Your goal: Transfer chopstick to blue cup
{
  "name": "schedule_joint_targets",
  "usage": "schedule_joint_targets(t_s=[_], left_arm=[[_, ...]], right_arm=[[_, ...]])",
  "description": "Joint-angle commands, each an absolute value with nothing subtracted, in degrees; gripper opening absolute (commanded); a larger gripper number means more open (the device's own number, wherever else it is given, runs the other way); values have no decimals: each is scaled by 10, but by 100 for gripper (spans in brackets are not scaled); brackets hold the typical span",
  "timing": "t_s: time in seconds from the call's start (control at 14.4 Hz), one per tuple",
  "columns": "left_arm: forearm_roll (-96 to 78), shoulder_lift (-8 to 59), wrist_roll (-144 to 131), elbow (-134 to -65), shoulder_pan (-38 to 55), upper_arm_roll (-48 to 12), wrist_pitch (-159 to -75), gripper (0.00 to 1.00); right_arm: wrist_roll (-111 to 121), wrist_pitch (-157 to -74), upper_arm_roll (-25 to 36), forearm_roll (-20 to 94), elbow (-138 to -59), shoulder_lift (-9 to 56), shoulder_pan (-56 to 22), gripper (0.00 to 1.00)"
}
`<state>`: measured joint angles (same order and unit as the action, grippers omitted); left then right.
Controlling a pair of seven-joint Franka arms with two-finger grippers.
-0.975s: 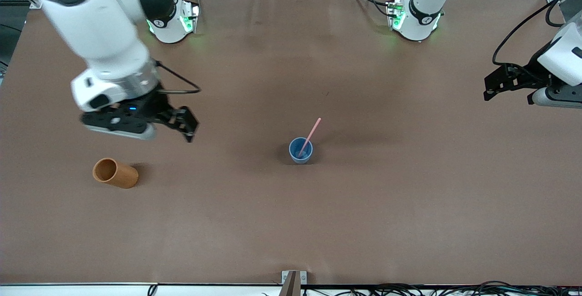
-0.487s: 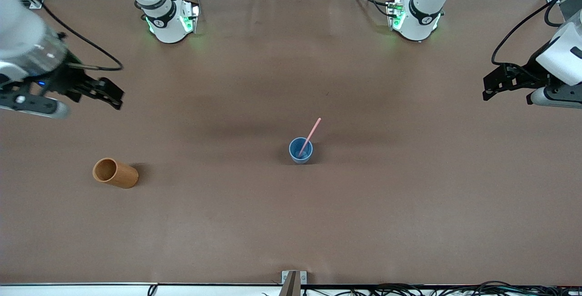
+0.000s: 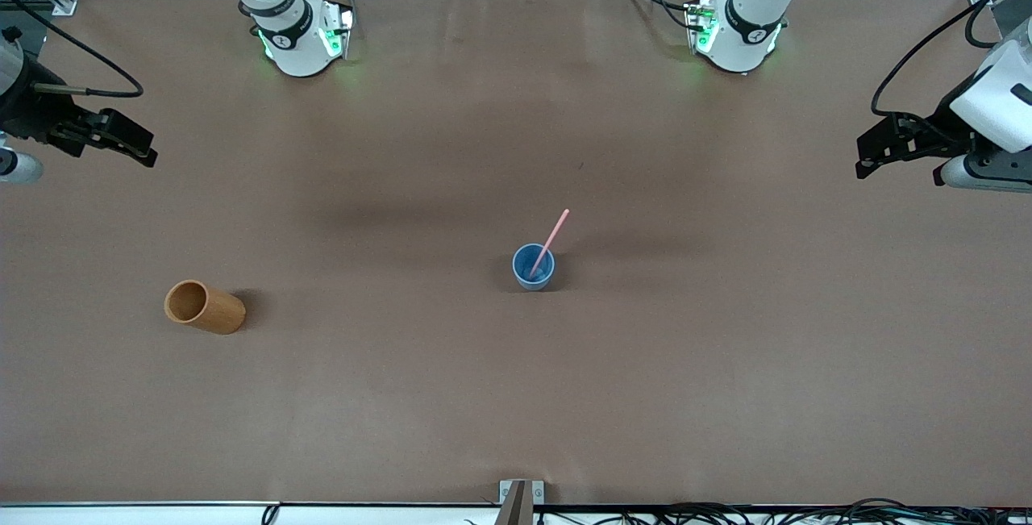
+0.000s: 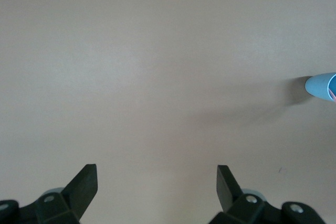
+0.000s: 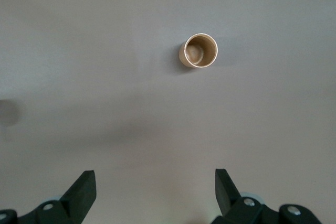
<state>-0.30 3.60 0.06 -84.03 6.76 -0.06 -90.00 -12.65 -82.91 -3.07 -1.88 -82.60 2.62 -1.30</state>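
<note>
The chopstick [image 3: 551, 239] stands in the blue cup [image 3: 533, 267], its lower end down on the cup's floor and its shaft leaning against the rim, so that the upper half sticks out at a slant toward the robots' bases. The cup sits upright on the brown table [image 3: 516, 396], near its middle. Judging by that, the transfer looks done.

I read the stick as very light, thin and stiff, and smooth enough to slip or roll between hard pads. If I had to take it again, I would pinch the bare upper part above the rim, squarely across its width, and lift along its slant so it does not lever the cup over. The cup is small and probably light too, so a sideways nudge could tip it.

My left gripper [image 3: 875, 147] hangs over the left arm's end of the table, well apart from the cup, fingers [image 4: 84, 184] spread wide and holding nothing. The left arm waits there.

My right gripper [image 3: 121, 140] is over the right arm's end, fingers [image 5: 83, 188] spread wide as well, with nothing between them. In the right wrist view the wooden cup [image 3: 204, 307] shows below, upright, apparently with nothing in it.
</note>
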Motion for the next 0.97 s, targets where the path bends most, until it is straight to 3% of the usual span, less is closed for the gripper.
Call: schedule_joint_targets(t_s=[0.0, 0.91], left_arm=[[4, 36, 0, -836, 69, -1, -901, 100], [4, 36, -2, -836, 70, -1, -901, 100]], right_arm=[[-85, -841, -8, -8, -839, 12, -17, 100], [-53, -840, -10, -4, -845, 5, 2, 99]])
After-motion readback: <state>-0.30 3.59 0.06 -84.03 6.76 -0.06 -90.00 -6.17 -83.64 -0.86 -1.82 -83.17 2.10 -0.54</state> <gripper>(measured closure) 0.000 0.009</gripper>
